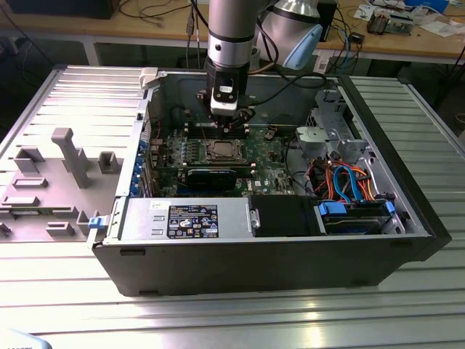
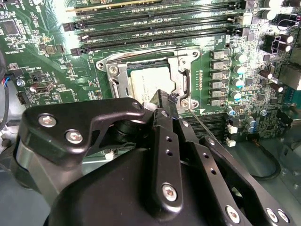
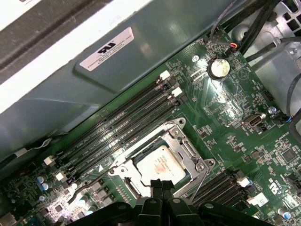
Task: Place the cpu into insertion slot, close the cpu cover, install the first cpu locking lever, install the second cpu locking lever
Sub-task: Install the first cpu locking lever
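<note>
cpu (image 3: 159, 165) in insertion slot (image 3: 123, 172), closed hand (image 3: 161, 184) near its edge

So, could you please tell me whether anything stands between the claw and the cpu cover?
Nothing visible does: the claw hangs right at the edge of the cpu cover, which frames the cpu, with nothing between them.

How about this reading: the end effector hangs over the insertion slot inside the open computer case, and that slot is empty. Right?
Not quite: the insertion slot is not empty. The cpu lies in it, framed by the silvery cpu cover, as the first wrist view shows. The end effector does hang over it inside the open computer case.
</note>
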Robot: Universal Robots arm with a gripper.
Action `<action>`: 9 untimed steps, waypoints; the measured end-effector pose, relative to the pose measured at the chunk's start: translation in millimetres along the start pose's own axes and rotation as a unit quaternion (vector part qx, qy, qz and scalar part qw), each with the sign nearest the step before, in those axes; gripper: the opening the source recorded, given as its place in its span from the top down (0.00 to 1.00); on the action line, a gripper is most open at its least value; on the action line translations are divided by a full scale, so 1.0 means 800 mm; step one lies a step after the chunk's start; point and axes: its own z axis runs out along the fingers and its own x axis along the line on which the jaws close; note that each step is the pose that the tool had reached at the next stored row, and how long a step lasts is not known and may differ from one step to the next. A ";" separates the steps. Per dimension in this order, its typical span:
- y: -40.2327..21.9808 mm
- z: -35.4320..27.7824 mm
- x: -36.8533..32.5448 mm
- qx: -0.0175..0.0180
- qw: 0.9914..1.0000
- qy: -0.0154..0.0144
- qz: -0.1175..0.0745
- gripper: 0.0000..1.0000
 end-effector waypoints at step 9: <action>0.0000 0.0000 0.0000 0.000 1.000 0.000 -0.002 0.89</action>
